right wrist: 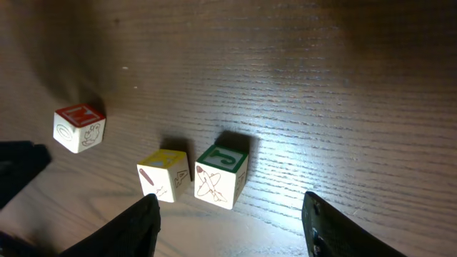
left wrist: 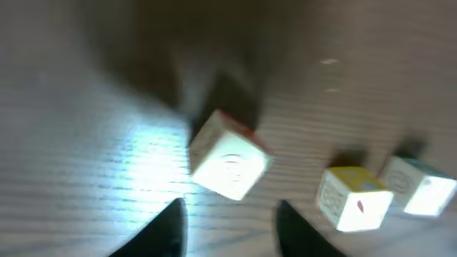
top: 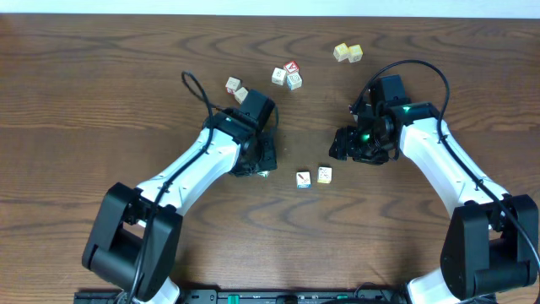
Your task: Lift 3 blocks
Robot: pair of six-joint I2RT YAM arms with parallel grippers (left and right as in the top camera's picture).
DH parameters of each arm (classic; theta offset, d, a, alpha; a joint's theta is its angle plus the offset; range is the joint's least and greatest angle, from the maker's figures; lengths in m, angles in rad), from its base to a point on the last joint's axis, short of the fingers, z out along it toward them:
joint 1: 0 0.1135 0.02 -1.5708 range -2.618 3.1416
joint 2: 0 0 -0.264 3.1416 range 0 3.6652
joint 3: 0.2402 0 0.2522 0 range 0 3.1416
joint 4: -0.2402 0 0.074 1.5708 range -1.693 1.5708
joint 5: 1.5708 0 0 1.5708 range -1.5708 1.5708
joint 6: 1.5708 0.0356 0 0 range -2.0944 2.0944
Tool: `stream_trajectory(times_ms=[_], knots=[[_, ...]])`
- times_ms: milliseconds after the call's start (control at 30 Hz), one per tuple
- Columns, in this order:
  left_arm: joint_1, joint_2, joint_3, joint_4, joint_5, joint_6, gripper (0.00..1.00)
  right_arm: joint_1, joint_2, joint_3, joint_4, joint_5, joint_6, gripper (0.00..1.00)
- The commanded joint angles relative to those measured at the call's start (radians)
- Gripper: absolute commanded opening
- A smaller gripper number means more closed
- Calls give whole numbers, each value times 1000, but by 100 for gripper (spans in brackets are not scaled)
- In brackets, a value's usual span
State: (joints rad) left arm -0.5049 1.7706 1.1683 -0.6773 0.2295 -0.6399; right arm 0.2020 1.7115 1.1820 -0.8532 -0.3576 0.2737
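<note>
Overhead: the left end effector (top: 263, 167) and right end effector (top: 342, 148) face each other over the tabletop (top: 101, 84). The yellow block (top: 324, 175) and green block (top: 304, 179) lie side by side between them.

Left wrist: the fingers (left wrist: 168, 228) stand apart, clamping nothing. The red block (left wrist: 228, 164), blurred, sits just beyond their tips.

Right wrist: the fingers (right wrist: 143, 228) are wide apart and empty. All three blocks rest ahead, yellow and green nearly touching, red apart at the left.

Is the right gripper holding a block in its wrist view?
No, the right gripper stands open and empty, short of the green-topped block.
</note>
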Motion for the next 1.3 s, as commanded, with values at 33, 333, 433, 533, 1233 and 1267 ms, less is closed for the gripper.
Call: stream_trajectory(times_ms=[33, 333, 433, 533, 1233, 1267], knots=[[2, 61, -60, 6, -14, -238, 26, 29, -23, 2, 1, 10, -2, 61], [20, 98, -61, 19, -63, -290, 8, 29, -23, 1, -3, 40, -2, 59], [27, 98, -61, 40, -62, -285, 8, 29, -23, 2, -3, 43, -2, 59], [42, 98, -60, 63, -58, -191, 8, 29, -23, 1, -4, 44, -3, 59], [130, -31, -30, -61, -22, 130, 8, 29, -23, 1, -4, 47, -10, 59], [133, -31, -32, -63, -56, 113, 8, 29, -23, 1, -4, 47, -10, 59]])
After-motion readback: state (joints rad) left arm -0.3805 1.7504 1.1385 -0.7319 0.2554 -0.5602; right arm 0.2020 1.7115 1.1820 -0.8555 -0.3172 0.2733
